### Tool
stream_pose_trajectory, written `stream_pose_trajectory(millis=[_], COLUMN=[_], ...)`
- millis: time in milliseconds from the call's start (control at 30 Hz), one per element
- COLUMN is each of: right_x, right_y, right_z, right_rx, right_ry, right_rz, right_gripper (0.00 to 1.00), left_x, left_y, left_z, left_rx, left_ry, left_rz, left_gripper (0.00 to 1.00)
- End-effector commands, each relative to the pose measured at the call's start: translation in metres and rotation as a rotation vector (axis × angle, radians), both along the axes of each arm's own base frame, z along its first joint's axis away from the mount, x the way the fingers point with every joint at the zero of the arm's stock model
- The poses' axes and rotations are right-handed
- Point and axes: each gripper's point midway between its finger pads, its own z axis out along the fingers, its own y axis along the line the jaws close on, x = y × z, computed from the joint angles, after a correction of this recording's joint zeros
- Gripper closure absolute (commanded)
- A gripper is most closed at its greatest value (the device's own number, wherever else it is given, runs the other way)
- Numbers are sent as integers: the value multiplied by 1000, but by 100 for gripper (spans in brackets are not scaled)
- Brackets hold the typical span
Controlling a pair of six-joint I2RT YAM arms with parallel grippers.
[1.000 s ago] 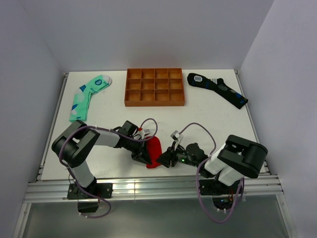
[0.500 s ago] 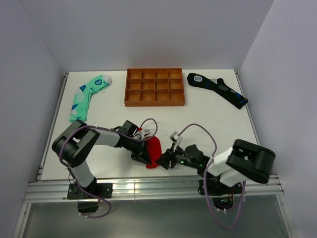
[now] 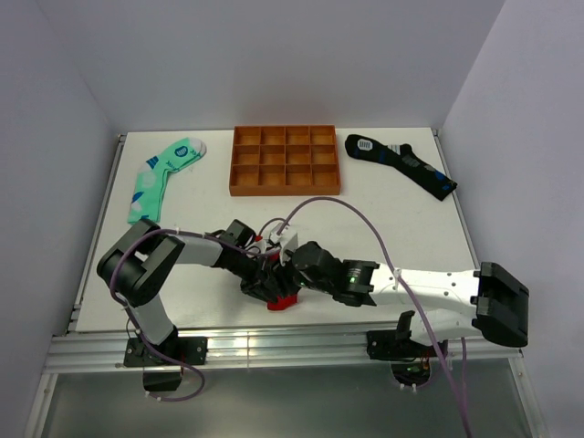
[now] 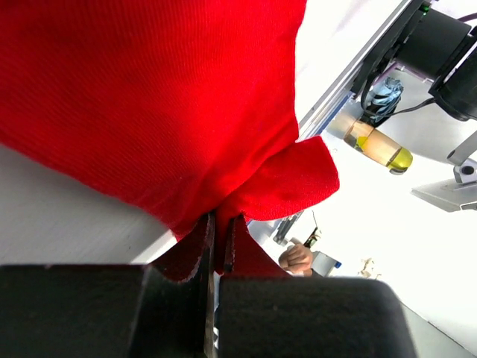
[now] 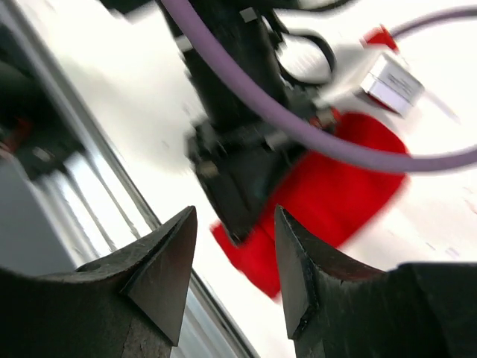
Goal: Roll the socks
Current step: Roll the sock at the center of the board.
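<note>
The red sock (image 3: 281,302) lies near the table's front edge, and only its lower tip shows from above. In the left wrist view the red sock (image 4: 149,97) fills the top, a fold of it pinched in my left gripper (image 4: 218,239), which is shut. My left gripper (image 3: 263,285) sits at the sock's left side. My right gripper (image 5: 232,261) hangs open just above the red sock (image 5: 339,190), nothing between its fingers. From above, my right gripper (image 3: 290,271) covers most of that sock. The mint-green sock (image 3: 160,176) lies far left. The black sock (image 3: 401,164) lies far right.
An orange tray (image 3: 285,191) with several compartments stands at the back centre. A purple cable (image 3: 356,214) arcs over the right arm. The table's front rail (image 3: 274,342) runs close below the red sock.
My right arm has stretched out to the left, so its gripper now hangs over the red sock and hides most of it. The left gripper keeps its hold in the same place.
</note>
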Motion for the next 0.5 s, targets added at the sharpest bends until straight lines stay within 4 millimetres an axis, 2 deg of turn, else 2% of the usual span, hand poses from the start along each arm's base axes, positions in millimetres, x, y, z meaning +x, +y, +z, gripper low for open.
stream_pose_trajectory(millis=[0,67,167,300,467], right_x=[-4,-10,-16,-18,-16], right_y=[-41,-48,-43,-43,-32], right_z=[-24,-28,-23,-46,-55], right_rx=[-276,-293,-242,-309,-329], right_ry=[-27,-5,-10,33,28], right_rz=[39,74,109,112,114], right_gripper=[47,47,47,48,48], left_x=[3,2,4,5,6], left_y=[22,22,23,24,25], left_z=[-31,-31,-30,-28,-31], left_rx=[161,161,170,171,177], left_ry=[-57,-52,-54,-55,-44], left_rz=[1,-6,-10,-17,-27], left_gripper=[100,100,100,100,100])
